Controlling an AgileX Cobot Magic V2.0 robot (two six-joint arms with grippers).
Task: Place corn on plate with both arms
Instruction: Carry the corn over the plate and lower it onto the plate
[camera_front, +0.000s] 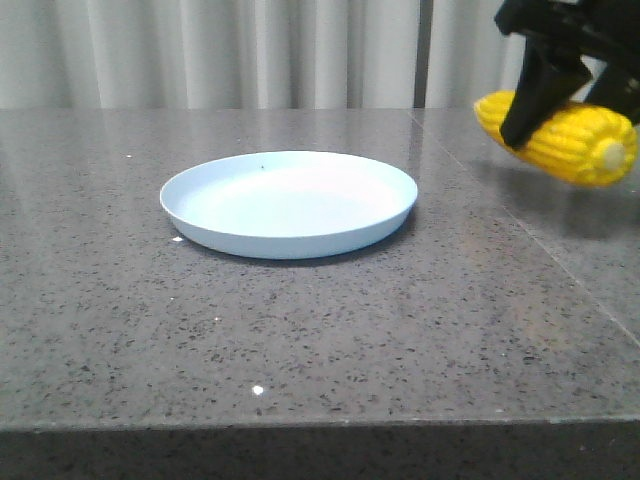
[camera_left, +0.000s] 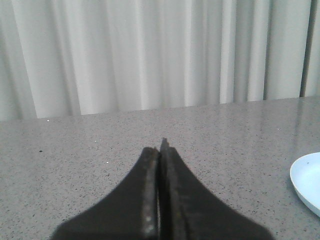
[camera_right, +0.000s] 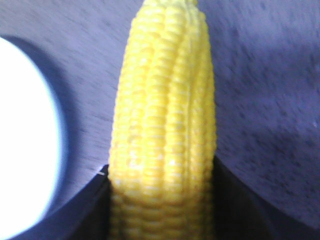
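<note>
Risk of dropping: right gripper (camera_front: 545, 95) clamps corn (camera_front: 565, 140) off-centre above table (camera_front: 300, 330), short of plate (camera_front: 290, 205); left gripper (camera_left: 160, 155) closed, empty.

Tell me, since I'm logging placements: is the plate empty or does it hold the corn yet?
Empty. The plate lies bare on the table, while the corn hangs off to its right above the tabletop, clamped in the right claw.
</note>
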